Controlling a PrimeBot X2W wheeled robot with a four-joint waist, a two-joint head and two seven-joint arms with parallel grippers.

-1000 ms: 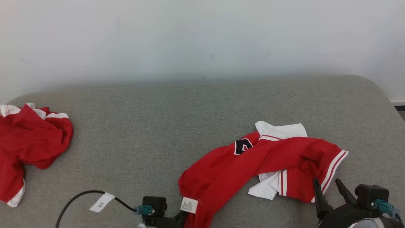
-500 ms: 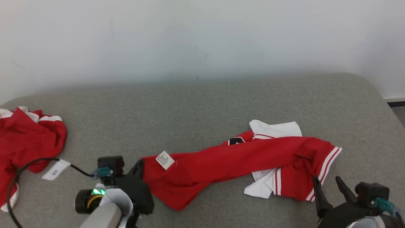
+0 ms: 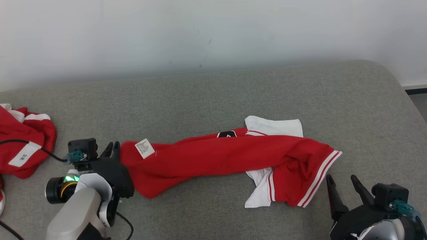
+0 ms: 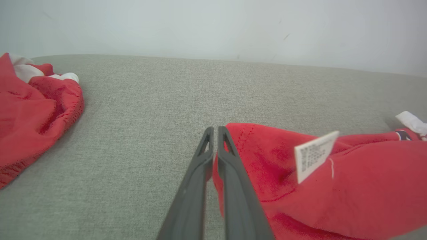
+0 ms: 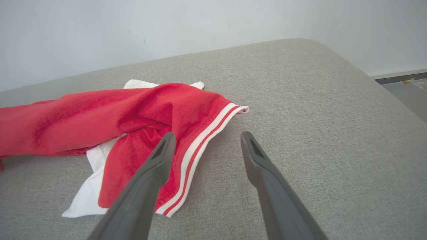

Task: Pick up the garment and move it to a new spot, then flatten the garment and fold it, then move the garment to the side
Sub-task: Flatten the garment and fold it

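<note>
The garment (image 3: 227,156) is a red jersey with white panels and a striped hem, stretched in a long band across the grey cushion (image 3: 200,100). Its left end, with a white label (image 3: 144,148), sits at my left gripper (image 3: 111,148). In the left wrist view the left gripper (image 4: 213,128) has its fingers nearly together, with the garment (image 4: 333,193) edge behind the right one. My right gripper (image 3: 340,178) stands open at the lower right, just short of the striped hem. In the right wrist view the right gripper (image 5: 207,135) holds nothing, and the garment (image 5: 133,113) lies under its left finger.
A second red and white garment (image 3: 23,146) lies bunched at the far left edge, also seen in the left wrist view as a red heap (image 4: 30,113). A pale wall (image 3: 213,33) rises behind the cushion. The cushion's rounded right edge drops to the floor (image 3: 418,103).
My left gripper has dragged the garment's labelled end leftward and away from me, pulling the crumpled cloth into a long band. The right gripper stayed put; the head view shifted slightly.
</note>
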